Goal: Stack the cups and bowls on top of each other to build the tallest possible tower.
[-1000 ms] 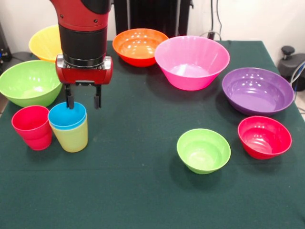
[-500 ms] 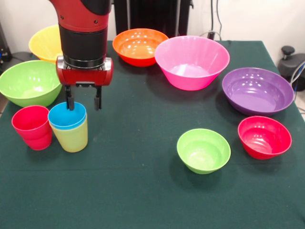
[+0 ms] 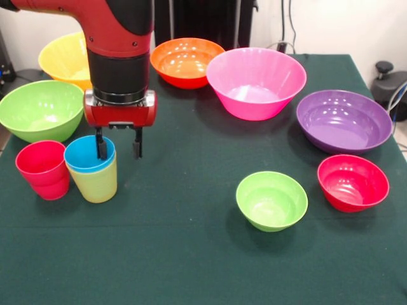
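The blue cup (image 3: pixel 88 154) sits nested inside the pale yellow cup (image 3: pixel 95 180) near the table's left edge in the front view, with the red cup (image 3: pixel 42 169) just beside them on the left. The gripper (image 3: pixel 119 148) hangs over this pair with its fingers spread moderately wide: one finger (image 3: pixel 101 147) reaches down inside the blue cup's mouth near its right rim, the other stands outside the rim, and nothing is clamped. Compared with half a second ago, the arm (image 3: pixel 119 51) has shifted slightly rightward and lower, so the inner finger sits deeper in the blue cup. The small lime-green bowl (image 3: pixel 271 200) and the small red bowl (image 3: pixel 352 182) stand apart at right, unmoved.
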